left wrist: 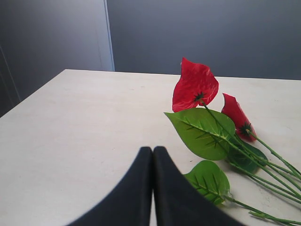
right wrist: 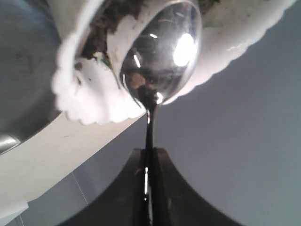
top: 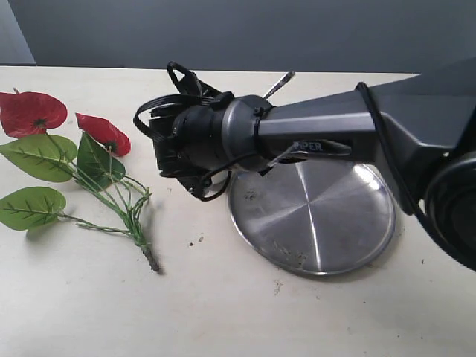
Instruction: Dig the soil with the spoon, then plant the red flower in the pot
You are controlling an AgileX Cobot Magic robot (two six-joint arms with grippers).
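Observation:
The red flower (top: pixel 104 134) lies flat on the table at the left, its bundled green stems (top: pixel 134 216) pointing toward the front. In the left wrist view its blooms (left wrist: pixel 195 87) lie just beyond my left gripper (left wrist: pixel 153 149), which is shut on nothing. My right gripper (right wrist: pixel 149 150) is shut on the spoon's thin handle. The spoon's bowl (right wrist: pixel 162 52) rests inside the white pot's scalloped rim (right wrist: pixel 89 101), against dark soil (right wrist: pixel 110 19). In the exterior view my right arm (top: pixel 312 126) hides the pot; only the spoon's handle end (top: pixel 279 84) sticks out above the wrist.
A large round steel plate (top: pixel 312 216) lies right of centre, partly under the right arm. A few soil crumbs (top: pixel 199 240) dot the table near the plate. A grey wall runs behind the table's far edge.

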